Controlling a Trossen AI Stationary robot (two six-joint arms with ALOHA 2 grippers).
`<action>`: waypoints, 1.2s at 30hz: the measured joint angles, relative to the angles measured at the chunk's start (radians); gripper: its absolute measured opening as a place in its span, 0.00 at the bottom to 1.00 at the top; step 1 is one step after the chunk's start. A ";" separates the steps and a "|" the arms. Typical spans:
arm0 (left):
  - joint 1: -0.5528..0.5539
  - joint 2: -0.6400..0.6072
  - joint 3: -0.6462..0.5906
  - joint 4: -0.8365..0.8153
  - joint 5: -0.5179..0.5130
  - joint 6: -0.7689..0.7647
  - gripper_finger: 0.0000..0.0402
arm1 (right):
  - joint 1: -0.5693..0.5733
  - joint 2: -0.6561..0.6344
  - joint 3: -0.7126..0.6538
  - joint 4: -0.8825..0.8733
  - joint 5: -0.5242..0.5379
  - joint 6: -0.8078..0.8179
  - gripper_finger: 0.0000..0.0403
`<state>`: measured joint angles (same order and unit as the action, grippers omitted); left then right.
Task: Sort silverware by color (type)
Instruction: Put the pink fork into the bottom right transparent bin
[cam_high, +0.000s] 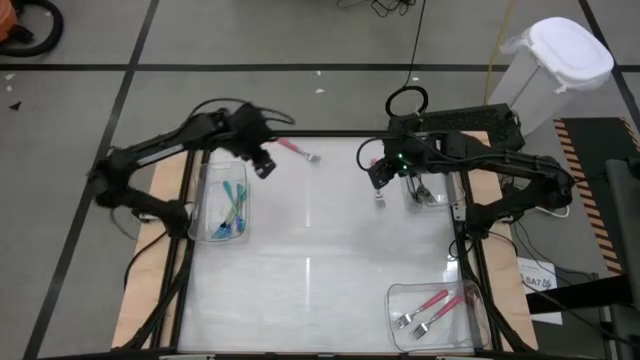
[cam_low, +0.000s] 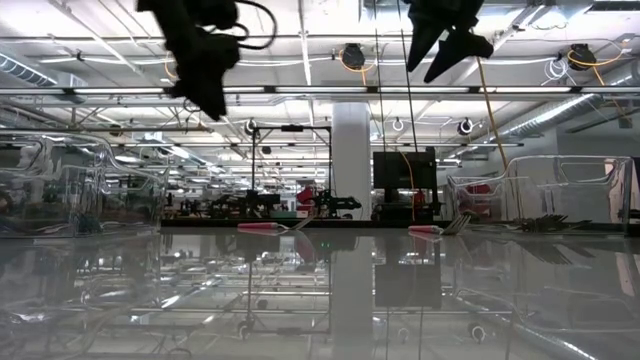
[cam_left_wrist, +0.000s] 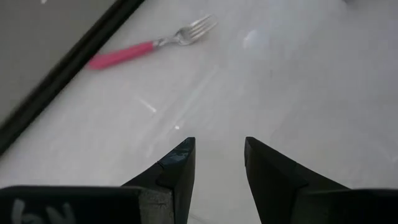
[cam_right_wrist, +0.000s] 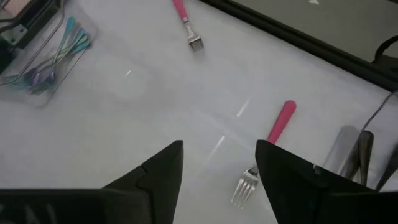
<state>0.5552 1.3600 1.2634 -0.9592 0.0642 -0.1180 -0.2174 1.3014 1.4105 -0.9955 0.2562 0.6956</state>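
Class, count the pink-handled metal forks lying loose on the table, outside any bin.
2. One pink-handled fork lies near the far edge beside the left gripper; another lies under the right gripper. More may hide beneath the arms.

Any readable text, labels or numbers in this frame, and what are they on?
White tag beside the table's right edge: printed characters, too small to read.
Left gripper housing: pale marks, cut off and unreadable.
Nothing readable on the forks or bins.

Bright overhead ceiling lights (cam_low: 300, 60) glared off the glossy white bench (cam_high: 320, 250); the wrist views were soft, shadows faint.
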 joint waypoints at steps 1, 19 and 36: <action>0.000 -0.050 -0.050 0.017 -0.007 -0.024 0.35 | -0.009 0.000 0.000 0.000 0.000 0.000 0.49; 0.043 -0.107 -0.462 0.764 0.059 0.010 0.35 | -0.056 0.001 -0.001 0.042 -0.025 0.071 0.49; 0.058 0.343 -0.160 0.753 0.098 0.507 0.35 | -0.032 0.004 -0.001 0.042 -0.023 0.143 0.49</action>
<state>0.6129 1.7034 1.1037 -0.2064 0.1626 0.3889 -0.2495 1.3052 1.4097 -0.9539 0.2333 0.8387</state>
